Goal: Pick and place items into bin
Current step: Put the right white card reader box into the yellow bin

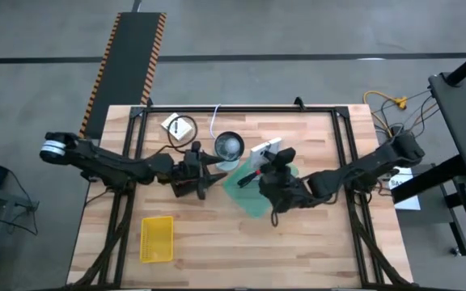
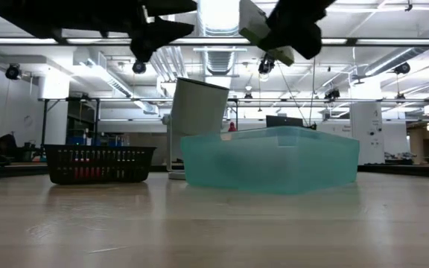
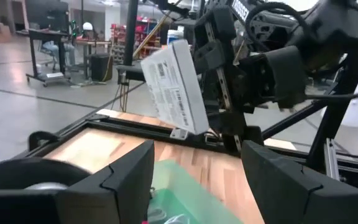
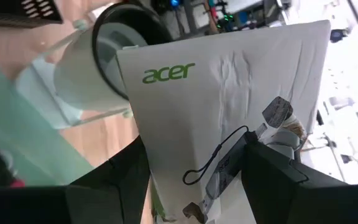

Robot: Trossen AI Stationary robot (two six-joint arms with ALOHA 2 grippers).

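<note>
white acer box (image 4: 229, 93) sits pinched in the right gripper (image 1: 267, 162), tilted, right above the teal bin (image 1: 249, 194); left gripper (image 1: 205, 176) waits spread just beside the bin, holding nothing.

Above the teal bin (image 1: 253, 196) the right gripper (image 1: 259, 171) with its white Acer packet (image 1: 266, 150) blocks access; the cup (image 1: 227, 146) crowds its far-left side; table (image 1: 298, 250) in front lies open

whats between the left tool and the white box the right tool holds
In the high view, the round cup sits between the left tool and the white box.
</note>
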